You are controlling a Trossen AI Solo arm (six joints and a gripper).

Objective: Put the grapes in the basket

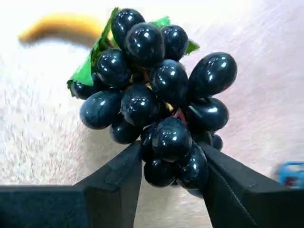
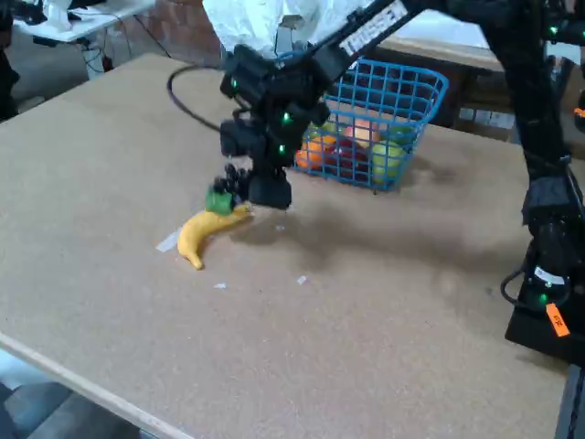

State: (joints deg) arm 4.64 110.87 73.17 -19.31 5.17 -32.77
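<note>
I see gripper (image 1: 172, 164) clamped on grapes (image 1: 156, 95), just above banana (image 2: 203, 233); basket (image 2: 388, 114) well apart.

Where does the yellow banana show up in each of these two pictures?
Wrist view: the banana lies blurred at the top left, behind the grapes held in the gripper.
Fixed view: the banana lies on the table left of centre, just below the gripper.
Shared landmark: the grapes' green leaf, right next to the banana.

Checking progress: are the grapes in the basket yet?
Out. The grapes sit in the gripper above the table, near the banana.
</note>
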